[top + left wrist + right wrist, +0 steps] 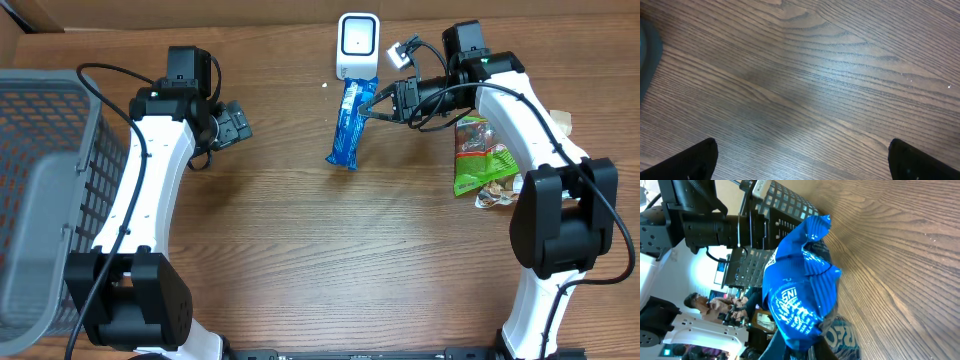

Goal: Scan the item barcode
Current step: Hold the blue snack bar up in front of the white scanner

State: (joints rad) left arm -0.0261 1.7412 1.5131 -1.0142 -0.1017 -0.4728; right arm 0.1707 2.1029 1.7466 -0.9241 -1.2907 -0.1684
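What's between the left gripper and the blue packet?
Nothing. The overhead view shows only bare wooden table between the left gripper and the blue packet.

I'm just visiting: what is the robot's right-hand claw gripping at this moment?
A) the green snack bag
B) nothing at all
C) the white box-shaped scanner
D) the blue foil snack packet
D: the right claw is shut on one end of the blue foil snack packet, close to the white box-shaped scanner, while the green snack bag lies untouched beside that arm.
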